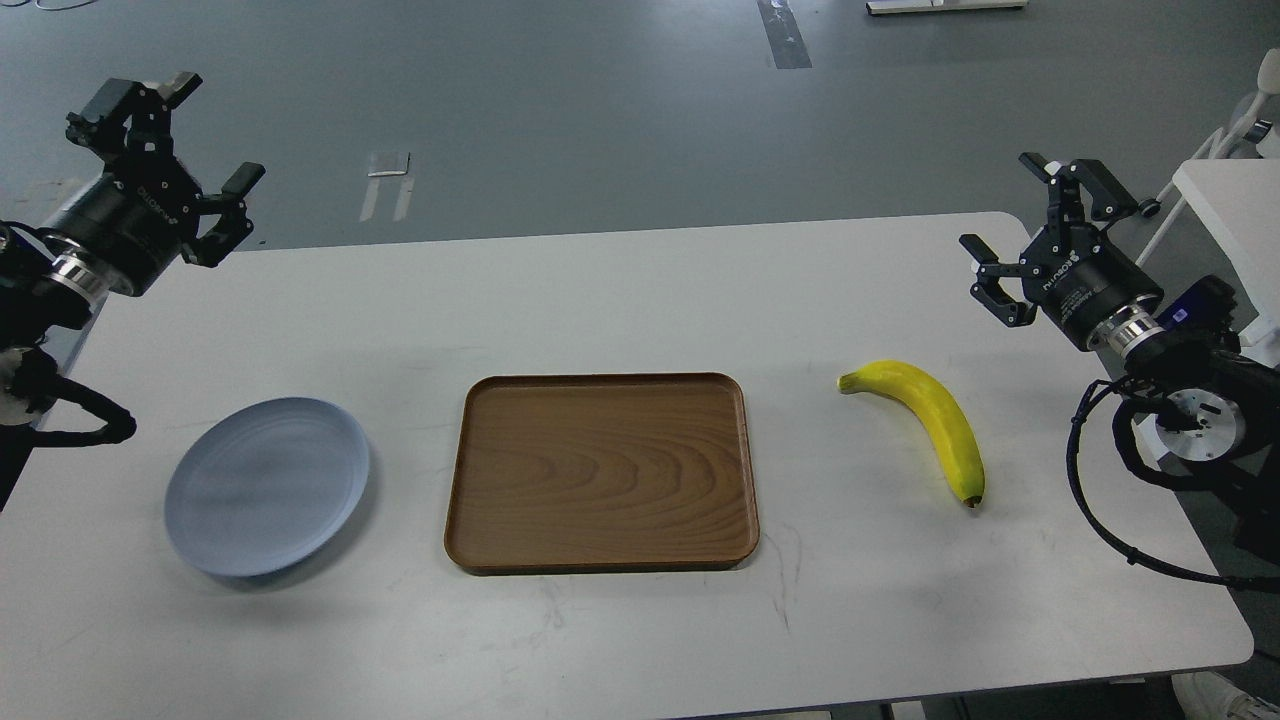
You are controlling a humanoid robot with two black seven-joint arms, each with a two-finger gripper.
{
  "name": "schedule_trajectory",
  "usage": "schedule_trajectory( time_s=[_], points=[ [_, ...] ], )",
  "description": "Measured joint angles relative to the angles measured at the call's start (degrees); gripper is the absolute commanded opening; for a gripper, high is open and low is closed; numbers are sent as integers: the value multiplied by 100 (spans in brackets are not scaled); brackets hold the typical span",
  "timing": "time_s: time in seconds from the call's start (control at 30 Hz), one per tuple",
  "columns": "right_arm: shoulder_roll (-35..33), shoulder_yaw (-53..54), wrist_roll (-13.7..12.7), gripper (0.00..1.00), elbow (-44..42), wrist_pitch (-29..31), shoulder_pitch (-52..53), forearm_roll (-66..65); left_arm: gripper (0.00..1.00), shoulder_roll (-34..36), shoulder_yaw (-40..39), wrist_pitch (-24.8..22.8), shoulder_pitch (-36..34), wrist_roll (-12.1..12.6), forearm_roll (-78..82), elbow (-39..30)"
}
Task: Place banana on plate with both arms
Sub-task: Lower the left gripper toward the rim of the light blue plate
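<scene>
The yellow banana [928,420] lies on the white table at the right, dark tip toward me. The pale blue-grey plate [266,486] lies on the table at the left, bare. My left gripper [170,140] is open and empty, raised beyond the table's far left corner, well away from the plate. My right gripper [1040,225] is open and empty, above the table's right side, up and to the right of the banana, apart from it.
A brown wooden tray [600,472] lies in the middle of the table between plate and banana. The table's edge [1235,620] is close to my right arm. A white piece of furniture [1235,215] stands at the far right.
</scene>
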Motion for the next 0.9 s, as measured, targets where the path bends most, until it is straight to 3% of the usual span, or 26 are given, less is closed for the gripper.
schedule_trajectory(
  time_s=[0.2,0.37,0.57,0.9],
  points=[
    [-59,8,0,100,13,0,4,-15,100,1010,13,-3,10,0,2611,-1706],
    [-44,8,0,100,19,0,26,-33,100,1660,70,-2,34,-1,4983,-2518],
    [-22,37,0,100,21,0,10,-35,100,1787,502,220,263,-2,6797,-2280],
    [-58,108,0,100,21,0,-43,-35,100,1667,1370,645,451,-2,6906,-1115]
  ],
)
